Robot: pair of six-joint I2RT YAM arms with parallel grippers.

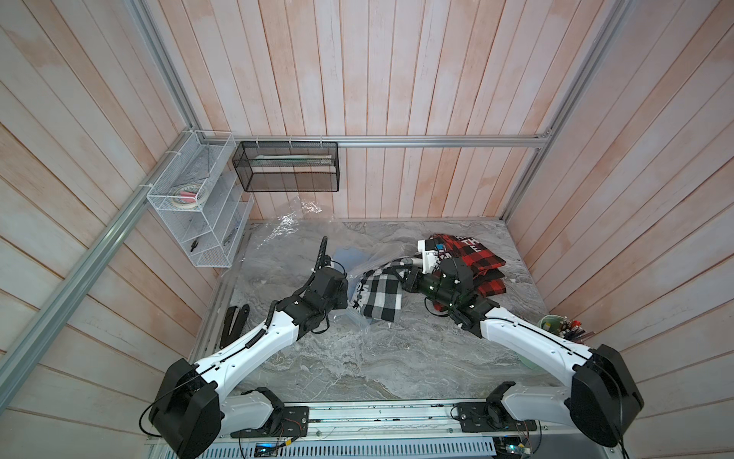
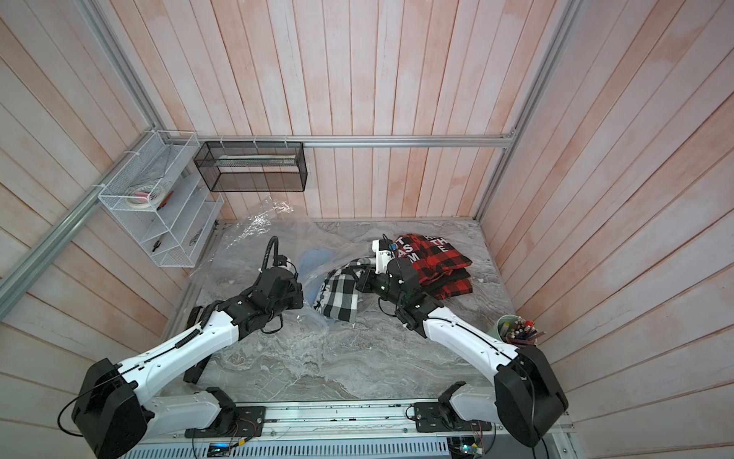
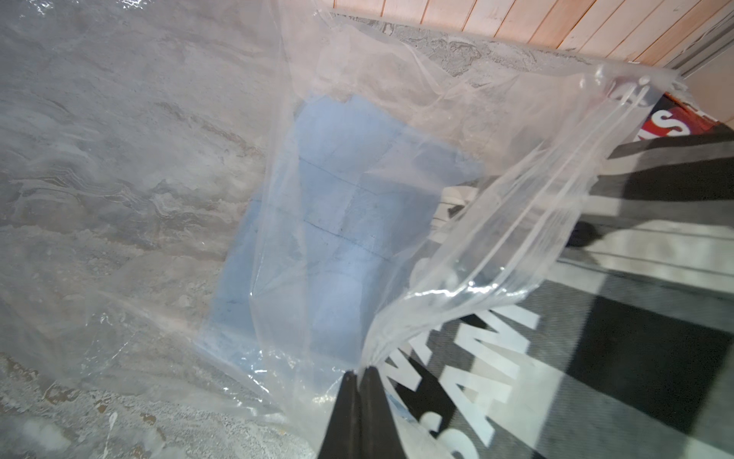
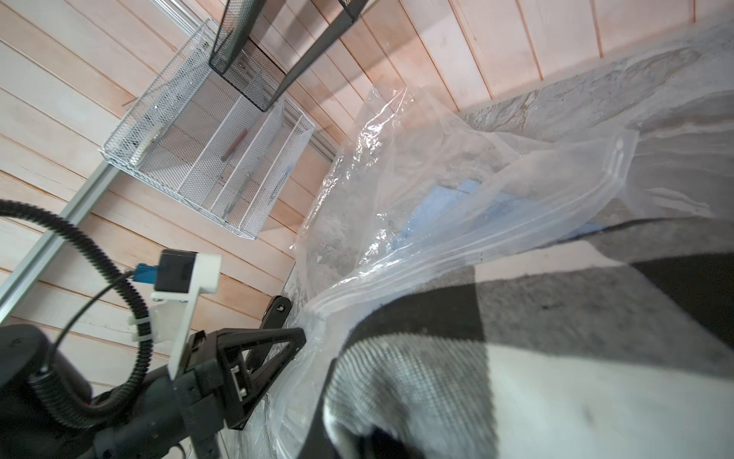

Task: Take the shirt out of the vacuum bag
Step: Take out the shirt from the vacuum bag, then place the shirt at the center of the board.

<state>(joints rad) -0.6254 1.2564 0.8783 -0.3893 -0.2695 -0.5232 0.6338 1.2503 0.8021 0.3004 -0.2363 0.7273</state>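
Note:
The clear vacuum bag (image 1: 278,238) lies crumpled over the back left of the marble table (image 1: 357,357). My left gripper (image 3: 360,371) is shut on the bag's zip-seal edge (image 3: 496,254) and holds it up beside the shirt. The shirt (image 1: 379,292), black-and-white plaid with white letters, sits at the bag's mouth in both top views. My right gripper (image 1: 402,278) is shut on the shirt's right edge, and fabric (image 4: 556,377) covers its jaws in the right wrist view. A pale blue sheet (image 3: 337,218) shows through the plastic.
Folded red-and-black plaid shirts (image 1: 472,262) are piled at the back right, under the right wrist. A cup of pens (image 1: 556,326) stands at the right edge. A white wire rack (image 1: 198,206) and a black mesh basket (image 1: 286,167) hang on the walls.

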